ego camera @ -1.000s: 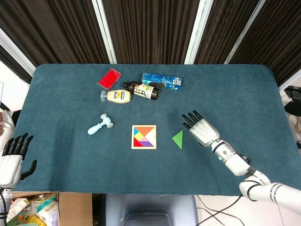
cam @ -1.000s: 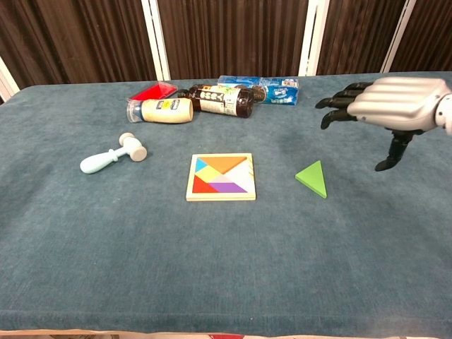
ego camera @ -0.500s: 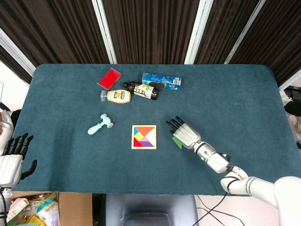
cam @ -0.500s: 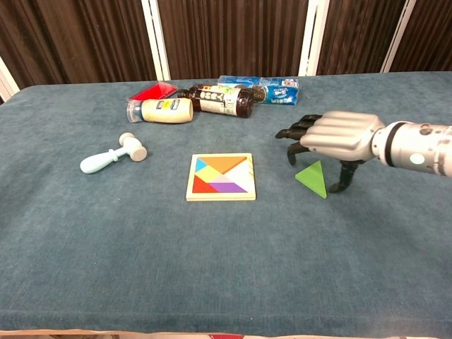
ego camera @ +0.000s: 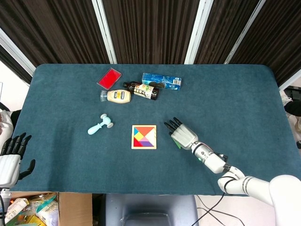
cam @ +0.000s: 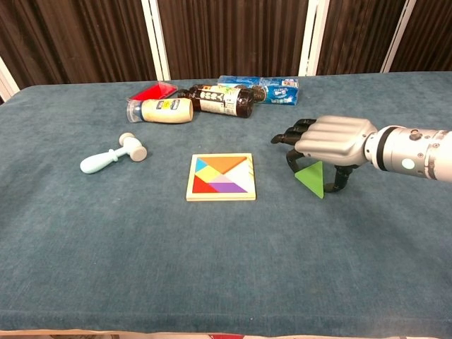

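While the left hand (ego camera: pixel 10 157) is idling open far off, the right hand (cam: pixel 332 139) is arching over the green triangle (cam: pixel 311 179) — fingers straddling it, grasp closed on its edges.

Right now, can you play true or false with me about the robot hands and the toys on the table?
1. The right hand is over the green triangle. True: its fingers curl down around the piece.
2. The puzzle tray is empty. False: coloured pieces fill it.
3. The toy hammer is green. False: it is pale blue, lying left of the puzzle tray.
4. The left hand is holding the toy hammer. False: it is at the table's near left corner, holding nothing, fingers apart.
5. A brown bottle lies on its side at the far part of the table. True: it lies between a cream bottle and a blue packet.
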Robot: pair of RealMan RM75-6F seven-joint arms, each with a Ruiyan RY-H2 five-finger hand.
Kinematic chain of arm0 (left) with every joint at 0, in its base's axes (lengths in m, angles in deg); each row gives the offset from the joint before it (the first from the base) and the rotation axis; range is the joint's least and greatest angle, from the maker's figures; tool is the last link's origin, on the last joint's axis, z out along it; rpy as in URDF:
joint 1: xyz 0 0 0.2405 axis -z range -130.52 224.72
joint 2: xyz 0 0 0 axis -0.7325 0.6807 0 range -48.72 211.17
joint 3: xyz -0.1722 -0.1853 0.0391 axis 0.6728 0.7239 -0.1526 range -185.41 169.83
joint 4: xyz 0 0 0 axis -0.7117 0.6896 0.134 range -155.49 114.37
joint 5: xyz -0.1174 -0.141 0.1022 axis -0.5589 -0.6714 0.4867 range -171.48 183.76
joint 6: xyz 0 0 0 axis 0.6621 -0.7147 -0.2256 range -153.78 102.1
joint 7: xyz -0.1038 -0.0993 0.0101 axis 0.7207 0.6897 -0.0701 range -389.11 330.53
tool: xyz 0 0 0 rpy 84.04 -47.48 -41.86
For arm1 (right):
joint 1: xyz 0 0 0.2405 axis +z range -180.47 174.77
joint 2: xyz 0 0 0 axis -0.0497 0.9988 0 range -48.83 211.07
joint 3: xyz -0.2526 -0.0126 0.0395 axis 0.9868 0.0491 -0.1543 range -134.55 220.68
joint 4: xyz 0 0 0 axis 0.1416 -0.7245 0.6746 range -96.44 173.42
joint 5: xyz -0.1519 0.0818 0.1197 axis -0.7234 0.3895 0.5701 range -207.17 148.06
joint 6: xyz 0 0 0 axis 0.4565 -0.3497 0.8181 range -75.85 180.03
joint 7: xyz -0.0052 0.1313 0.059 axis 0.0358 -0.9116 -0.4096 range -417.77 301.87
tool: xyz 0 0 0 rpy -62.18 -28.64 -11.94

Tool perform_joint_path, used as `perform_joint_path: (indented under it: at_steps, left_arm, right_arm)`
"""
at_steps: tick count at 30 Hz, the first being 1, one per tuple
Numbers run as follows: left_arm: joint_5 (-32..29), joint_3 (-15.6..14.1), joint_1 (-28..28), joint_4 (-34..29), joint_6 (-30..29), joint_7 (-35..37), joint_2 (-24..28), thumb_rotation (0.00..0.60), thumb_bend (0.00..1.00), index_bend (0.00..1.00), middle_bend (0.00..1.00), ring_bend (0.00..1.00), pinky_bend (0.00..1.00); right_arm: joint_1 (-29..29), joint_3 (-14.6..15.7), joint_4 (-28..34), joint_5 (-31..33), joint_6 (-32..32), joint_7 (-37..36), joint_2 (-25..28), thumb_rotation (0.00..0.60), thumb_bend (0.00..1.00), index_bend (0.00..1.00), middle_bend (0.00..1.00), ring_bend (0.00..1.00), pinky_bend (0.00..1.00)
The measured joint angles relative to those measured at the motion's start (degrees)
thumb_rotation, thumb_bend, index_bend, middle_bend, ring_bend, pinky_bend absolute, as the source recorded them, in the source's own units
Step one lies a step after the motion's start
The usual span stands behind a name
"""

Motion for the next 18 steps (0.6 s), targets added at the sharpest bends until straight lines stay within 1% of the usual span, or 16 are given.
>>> perform_joint_path:
  at_steps: [4,10,14,18]
  left_arm:
    - [0.0,0.0,0.0,0.0,0.1,0.0,0.0,0.600,0.44,0.00,0.00,0.00,0.00]
    - [0.0,-0.1,0.0,-0.1,0.1,0.0,0.0,0.600,0.44,0.00,0.00,0.00,0.00]
    - [0.1,-0.1,0.0,-0.2,0.0,-0.1,0.0,0.600,0.44,0.00,0.00,0.00,0.00]
    - [0.1,0.0,0.0,-0.1,-0.1,0.4,0.2,0.600,0.44,0.00,0.00,0.00,0.00]
  right_arm:
    - [-0.2,0.2,0.4,0.5,-0.8,0.8,0.3,0.600,0.39,0.61,0.00,0.00,0.00]
    - [-0.3,0.2,1.6,0.7,-2.3,1.3,0.9,0.600,0.39,0.62,0.00,0.00,0.00]
    - [0.0,-0.4,3.7,0.5,-3.9,1.9,1.6,0.600,0.39,0.62,0.00,0.00,0.00]
    - [0.9,-1.5,4.8,0.2,-5.5,4.4,1.4,0.600,0.39,0.62,0.00,0.00,0.00]
